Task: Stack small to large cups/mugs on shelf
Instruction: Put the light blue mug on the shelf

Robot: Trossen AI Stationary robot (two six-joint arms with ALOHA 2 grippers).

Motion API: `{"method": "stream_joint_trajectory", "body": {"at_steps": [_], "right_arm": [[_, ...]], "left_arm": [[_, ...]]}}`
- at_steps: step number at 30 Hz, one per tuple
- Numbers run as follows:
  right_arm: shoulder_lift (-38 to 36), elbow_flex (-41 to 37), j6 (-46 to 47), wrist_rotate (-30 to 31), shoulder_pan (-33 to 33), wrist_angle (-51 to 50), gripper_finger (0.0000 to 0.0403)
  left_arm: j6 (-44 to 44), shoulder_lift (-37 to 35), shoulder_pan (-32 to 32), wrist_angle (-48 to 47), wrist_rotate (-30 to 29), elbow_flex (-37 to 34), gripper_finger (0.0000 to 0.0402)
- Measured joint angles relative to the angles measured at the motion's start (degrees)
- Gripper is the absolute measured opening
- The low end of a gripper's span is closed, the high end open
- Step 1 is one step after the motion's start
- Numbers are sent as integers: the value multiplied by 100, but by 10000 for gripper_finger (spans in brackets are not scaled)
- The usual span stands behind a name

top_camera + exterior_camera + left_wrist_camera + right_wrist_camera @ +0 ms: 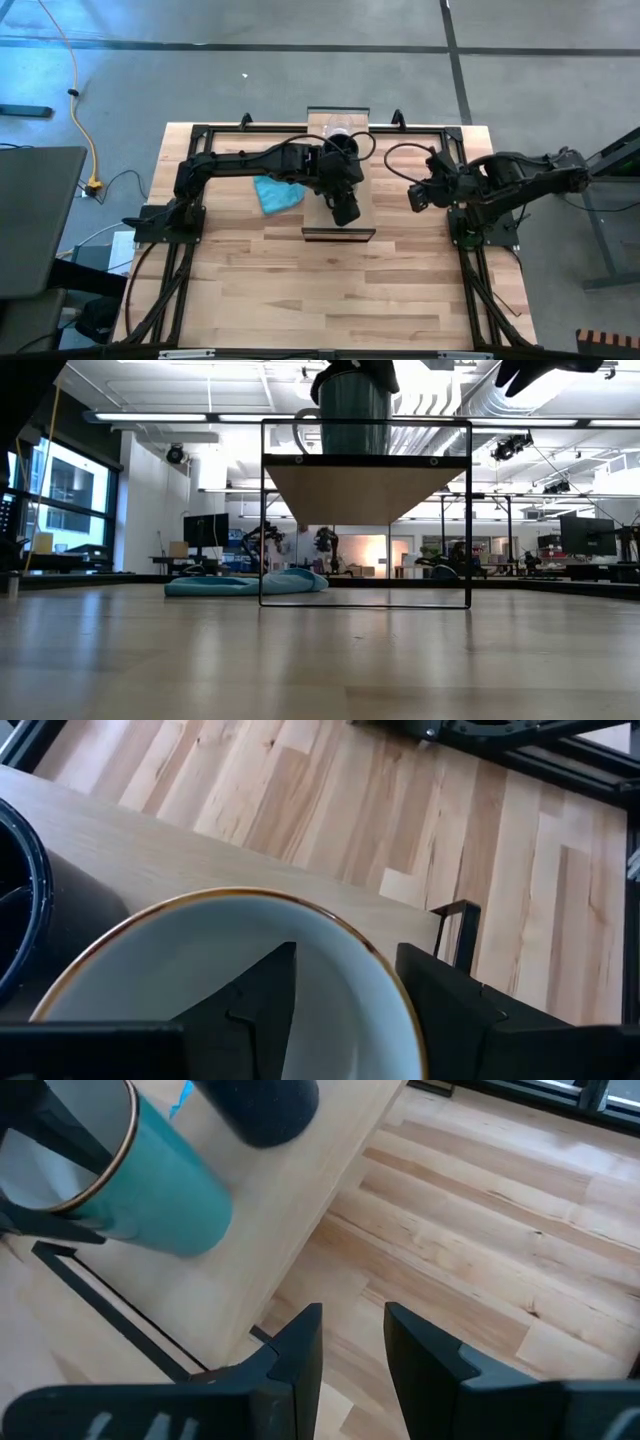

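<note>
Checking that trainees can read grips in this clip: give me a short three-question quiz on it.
1. True or false: the right end effector holds a mug.
2. The left end effector has its open fingers astride the teal mug's: A handle, B rim, C base?
3. What lies on the table beside the shelf?
Key: 1 false, it is empty. 2 B. 3 a teal cloth.

Overhead looks straight down, low looks level across the table, wrists hover close; all share the shelf (338, 232).
</note>
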Motion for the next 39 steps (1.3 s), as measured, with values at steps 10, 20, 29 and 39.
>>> {"method": "stream_joint_trajectory", "body": {"at_steps": [10, 20, 29, 39], "right_arm": [[-1, 0, 1, 85, 33, -1, 101], [-2, 0, 1, 81, 31, -7, 101], [-2, 0, 1, 79, 31, -7, 101], [-2, 0, 1, 46, 29, -14, 101]], "left_arm": [[-200, 0, -13, -4, -66, 0, 161], [-444, -2, -13, -15, -222, 2, 152], [-397, -7, -13, 9, -126, 2, 110], [-417, -13, -10, 158, -22, 7, 153]]}}
